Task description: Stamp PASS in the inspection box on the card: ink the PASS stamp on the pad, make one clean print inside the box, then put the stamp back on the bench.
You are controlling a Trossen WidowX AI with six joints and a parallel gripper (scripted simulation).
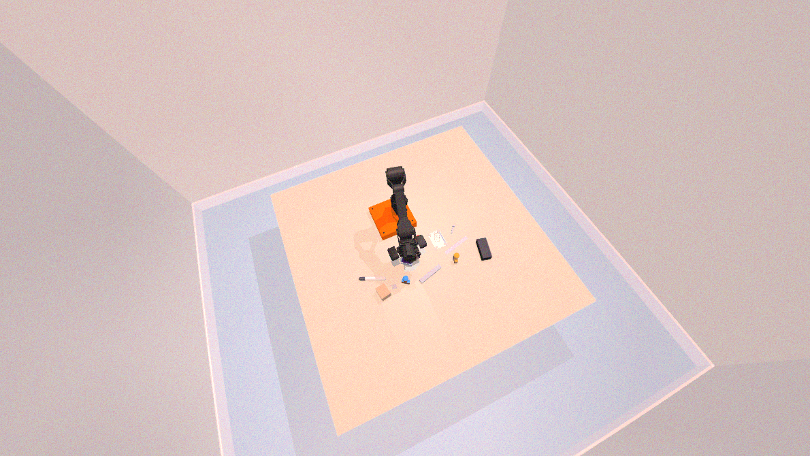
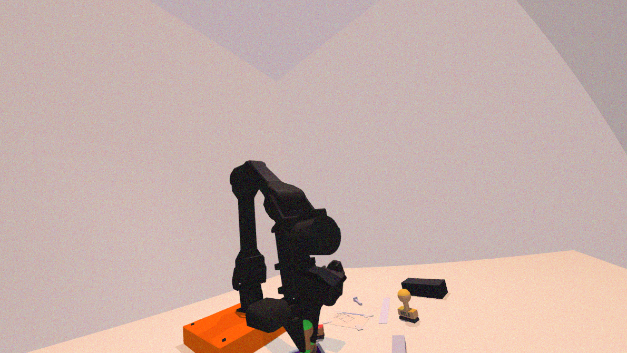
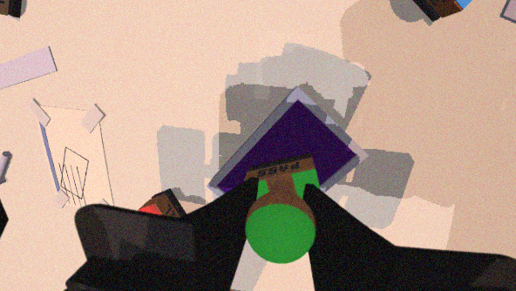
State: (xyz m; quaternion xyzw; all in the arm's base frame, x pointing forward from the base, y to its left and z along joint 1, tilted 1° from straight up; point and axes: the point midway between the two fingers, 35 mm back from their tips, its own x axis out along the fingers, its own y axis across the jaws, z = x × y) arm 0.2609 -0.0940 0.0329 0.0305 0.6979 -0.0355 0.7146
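My gripper (image 3: 281, 188) (image 2: 309, 342) is shut on the PASS stamp (image 3: 280, 233) (image 2: 307, 325), which has a green knob and a wooden body. The stamp is upright, its base over the near part of the ink pad (image 3: 301, 131) (image 1: 406, 262). The pad is dark purple with a grey rim. I cannot tell whether the rubber touches it; the stamp's underside is hidden. The card (image 3: 87, 135) (image 1: 433, 235) lies left of the pad in the wrist view, with small tabs at its corners. Its inspection box (image 3: 77, 154) is a thin tilted outline, with several thin dark lines across it.
A red stamp (image 3: 162, 205) (image 2: 320, 332) stands close beside the left finger, between card and pad. A yellow HOLD stamp (image 2: 407, 313) (image 1: 456, 257), a blue stamp (image 1: 405, 280), a black block (image 1: 483, 249) (image 2: 423, 287), a marker (image 1: 371, 278) and a wooden block (image 1: 383, 291) stand or lie around.
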